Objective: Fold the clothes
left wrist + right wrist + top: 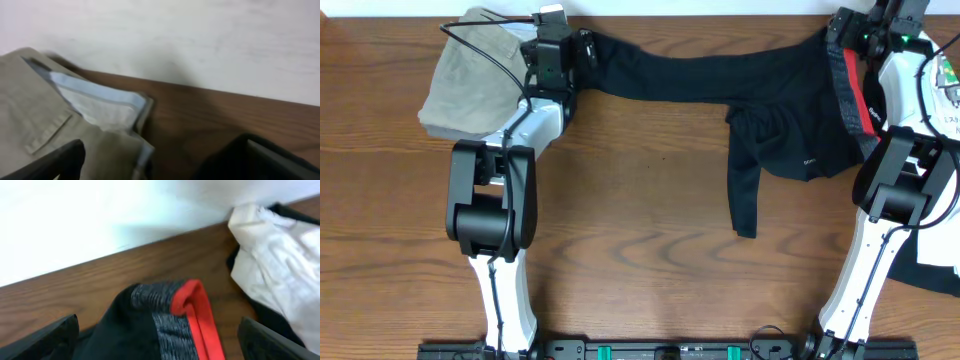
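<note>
Leggings (720, 80): one pair, stretched out sideways. One folded khaki trousers (470, 75), one white shirt (280, 255). Left claw (555, 28), right claw (865, 35): both spread.

Khaki trousers (35, 115) lie folded at left. Pale blue-white lining (100, 102) shows at the waist, one belt loop lying flat. Brown wooden table (215, 115) to their right, white wall (175, 40) behind. My left gripper (160, 155) sits low in frame, dark fingers (60, 162) spread wide, trouser edge and table between them.
</note>
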Controlling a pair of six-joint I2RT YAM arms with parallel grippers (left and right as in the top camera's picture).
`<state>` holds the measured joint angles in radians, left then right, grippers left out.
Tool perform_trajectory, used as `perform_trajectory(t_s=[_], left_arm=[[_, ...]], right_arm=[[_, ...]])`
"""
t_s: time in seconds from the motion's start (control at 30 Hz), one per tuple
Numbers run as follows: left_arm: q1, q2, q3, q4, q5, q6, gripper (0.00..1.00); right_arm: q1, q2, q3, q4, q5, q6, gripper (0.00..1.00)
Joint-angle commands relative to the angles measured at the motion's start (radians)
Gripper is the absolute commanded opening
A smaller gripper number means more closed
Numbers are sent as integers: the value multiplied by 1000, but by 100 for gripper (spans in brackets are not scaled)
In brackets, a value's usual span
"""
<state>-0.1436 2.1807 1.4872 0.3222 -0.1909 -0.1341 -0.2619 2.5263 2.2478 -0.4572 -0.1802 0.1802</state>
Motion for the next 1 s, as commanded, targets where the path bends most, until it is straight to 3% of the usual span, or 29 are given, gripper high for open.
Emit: perform_trajectory(t_s=[0.0,0.23,0.53,0.77,0.97], left_arm=[[10,-46,80,-97,-30,-2,98],[10,-183,219,-543,125,-1,98],[-30,-352,224,-988,378,0,98],[-204,-312,210,-1215,393,131,98],[-374,-277,209,-1249,455,184,98]], right_arm=[[-13,-29,54,-60,11,51,99],[-53,-156,111,-417,11,39,99],[-79,-366,111,-835,12,-88,99],[-79,-396,110,-945,12,-111,99],[-79,-396,108,-962,15,-111,99]])
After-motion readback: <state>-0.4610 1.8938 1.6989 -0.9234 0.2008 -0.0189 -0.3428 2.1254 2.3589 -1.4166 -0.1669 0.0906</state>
